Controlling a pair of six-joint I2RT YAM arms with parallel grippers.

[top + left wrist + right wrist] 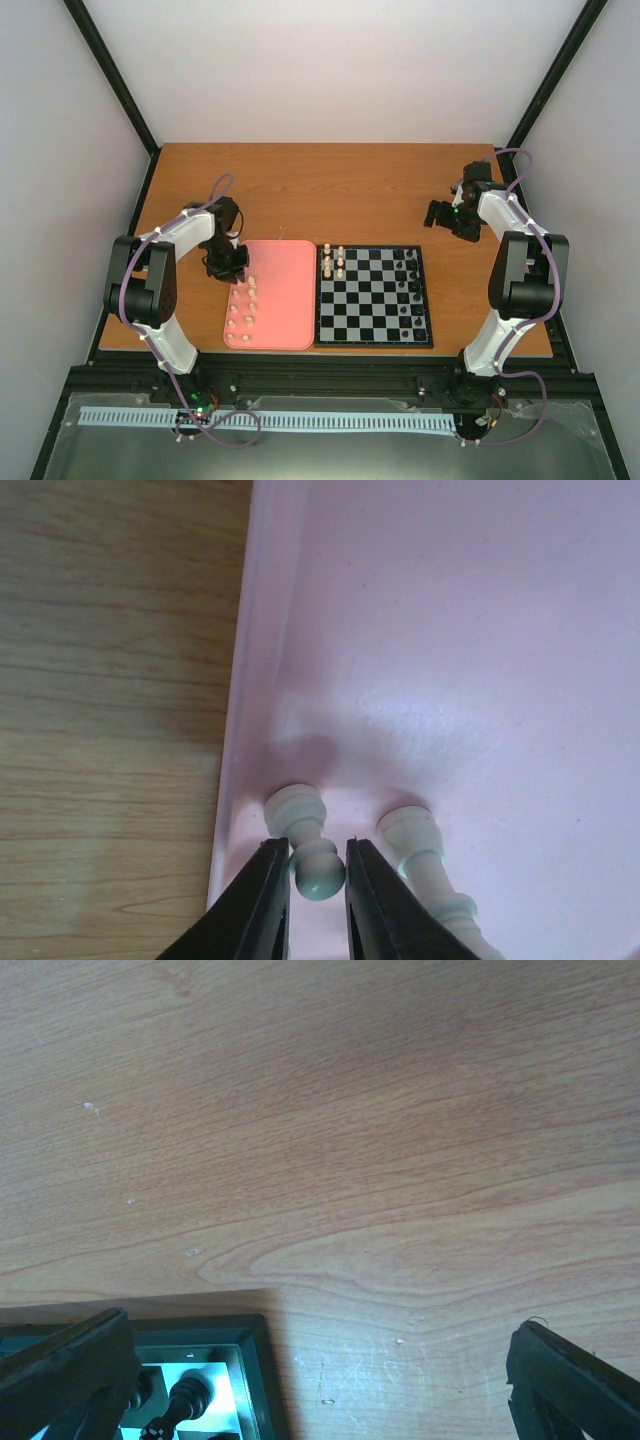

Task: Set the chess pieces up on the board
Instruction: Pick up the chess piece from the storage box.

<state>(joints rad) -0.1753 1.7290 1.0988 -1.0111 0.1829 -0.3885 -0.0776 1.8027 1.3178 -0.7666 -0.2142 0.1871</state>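
The left pincer (316,846) is narrow, with the round head of a tiny cream-white chess pawn (318,875) between its two black fingers (262,905), but I cannot tell if they squeeze it. The pawn is at the edge of the flat pink plastic tray (450,630), and another cream-white piece (412,838) is just beside the pincer. The right pincer (318,1328) is wide open over the brown wooden counter (330,1140), with a corner of the black-and-grey checked chess board (255,1360) and small black chess pieces (188,1397) by one finger.
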